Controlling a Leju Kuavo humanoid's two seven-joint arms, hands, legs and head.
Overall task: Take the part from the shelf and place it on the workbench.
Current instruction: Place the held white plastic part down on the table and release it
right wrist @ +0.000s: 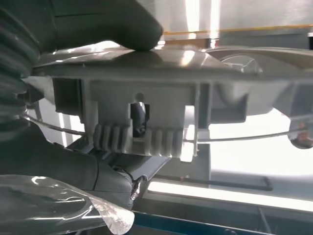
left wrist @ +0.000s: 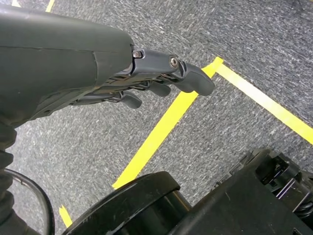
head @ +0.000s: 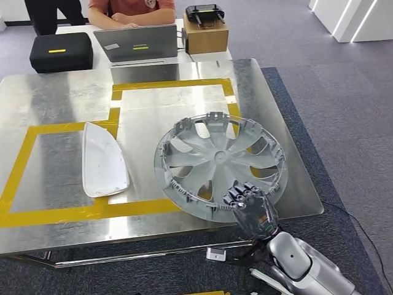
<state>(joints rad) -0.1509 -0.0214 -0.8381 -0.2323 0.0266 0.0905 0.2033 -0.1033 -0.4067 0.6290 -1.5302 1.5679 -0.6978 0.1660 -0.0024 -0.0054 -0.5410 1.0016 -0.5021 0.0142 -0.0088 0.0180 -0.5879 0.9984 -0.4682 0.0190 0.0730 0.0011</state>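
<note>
The part, a silver wheel cover (head: pixel 221 165) with curved spokes, sits over the right half of the metal counter (head: pixel 55 98), tilted, its near edge raised and close to the counter's front edge; whether its far rim touches the metal cannot be told. The right robot hand (head: pixel 252 209) grips that near rim, dark fingers (head: pixel 241 193) curled over the top, while the thumb side is hidden under the cover in the head view. In the right wrist view the thick grey thumb (right wrist: pixel 110 24) presses on one face of the wheel cover (right wrist: pixel 155 98), whose ribbed clip sits close to the lens; the other fingers are mostly hidden behind the plastic and glare washes out the background. The left robot hand (left wrist: pixel 147 81) hangs over grey carpet (left wrist: pixel 239 29) crossed by yellow tape (left wrist: pixel 162 129), holding nothing, fingers loosely extended and slightly apart. A white triangular panel (head: pixel 102 161) lies flat on the counter, to the left of the wheel cover and apart from it, within yellow tape outlines (head: pixel 55 127). Beyond the counter stand a laptop (head: pixel 137 43), a black case (head: pixel 61 51) and a cardboard box (head: pixel 206 34) carrying a black controller; a person (head: pixel 132 11), cut off at the frame's top, sits behind the laptop.
</note>
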